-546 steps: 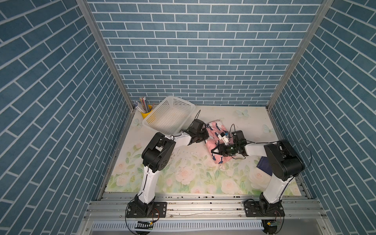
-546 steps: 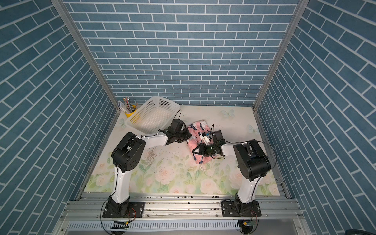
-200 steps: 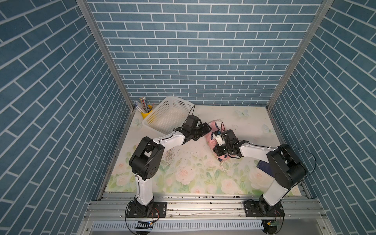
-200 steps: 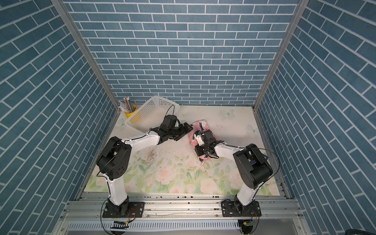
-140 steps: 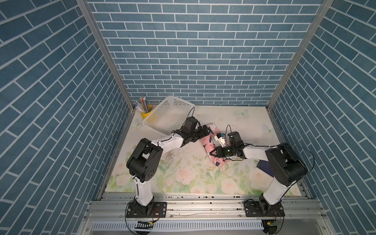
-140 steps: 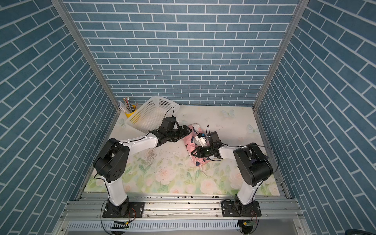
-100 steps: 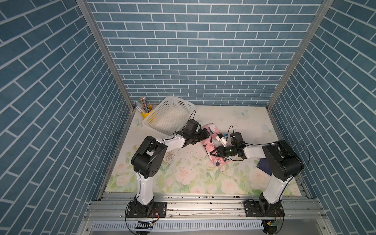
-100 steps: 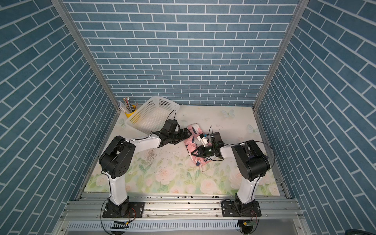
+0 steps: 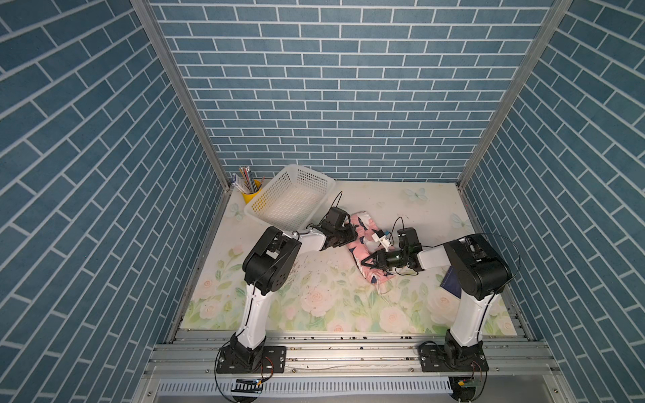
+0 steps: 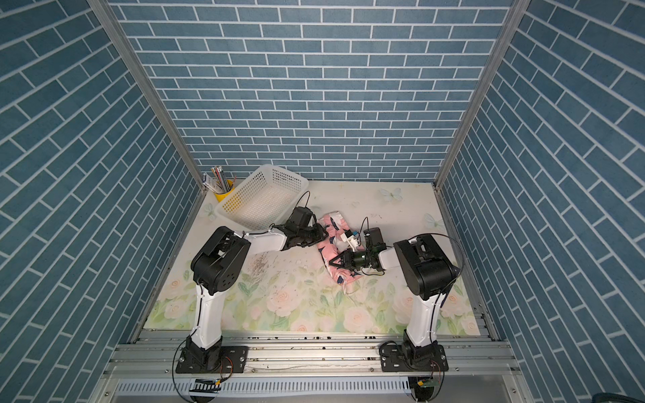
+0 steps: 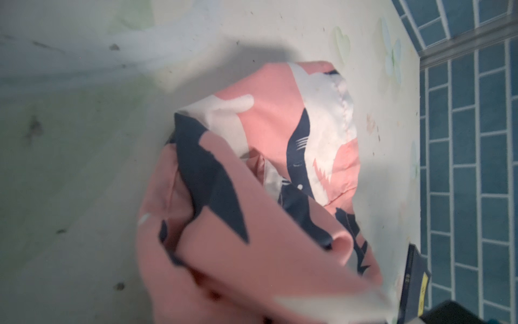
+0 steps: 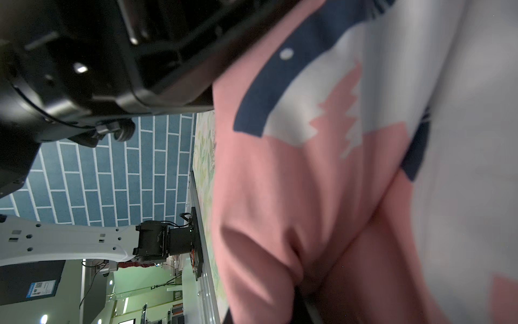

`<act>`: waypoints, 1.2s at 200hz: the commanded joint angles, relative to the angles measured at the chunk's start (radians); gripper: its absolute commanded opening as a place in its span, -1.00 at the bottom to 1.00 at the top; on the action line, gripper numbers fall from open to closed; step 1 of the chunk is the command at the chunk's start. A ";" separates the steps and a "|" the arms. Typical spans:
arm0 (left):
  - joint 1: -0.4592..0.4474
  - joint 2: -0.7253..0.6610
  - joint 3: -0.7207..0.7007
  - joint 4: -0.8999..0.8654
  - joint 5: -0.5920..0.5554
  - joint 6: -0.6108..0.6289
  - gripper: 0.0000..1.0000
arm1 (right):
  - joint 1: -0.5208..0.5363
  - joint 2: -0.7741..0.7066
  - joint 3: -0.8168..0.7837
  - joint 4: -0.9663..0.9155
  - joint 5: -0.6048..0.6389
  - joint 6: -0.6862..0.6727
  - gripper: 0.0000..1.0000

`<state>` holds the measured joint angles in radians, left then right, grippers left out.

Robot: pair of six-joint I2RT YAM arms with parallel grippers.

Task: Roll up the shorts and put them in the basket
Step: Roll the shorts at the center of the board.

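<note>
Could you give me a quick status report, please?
Right gripper: jaws shut on shorts. Left gripper at their left edge, jaws unclear. Shorts loosely bundled, not tightly rolled. Basket stands clear.

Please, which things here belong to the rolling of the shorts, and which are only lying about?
For the job:
shorts
left gripper
right gripper

Only lying about:
white basket
yellow cup of pencils
dark blue booklet
</note>
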<state>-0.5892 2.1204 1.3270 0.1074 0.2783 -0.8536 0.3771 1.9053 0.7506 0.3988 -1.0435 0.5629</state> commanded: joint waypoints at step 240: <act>0.008 -0.013 0.080 -0.096 0.037 -0.164 -1.00 | 0.615 -0.174 0.248 -0.661 1.622 -0.491 0.69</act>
<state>-0.5850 2.1223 1.3895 0.0185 0.2893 -0.9920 0.9787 1.6627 0.9619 -0.2813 0.4637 0.1005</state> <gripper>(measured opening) 0.113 0.847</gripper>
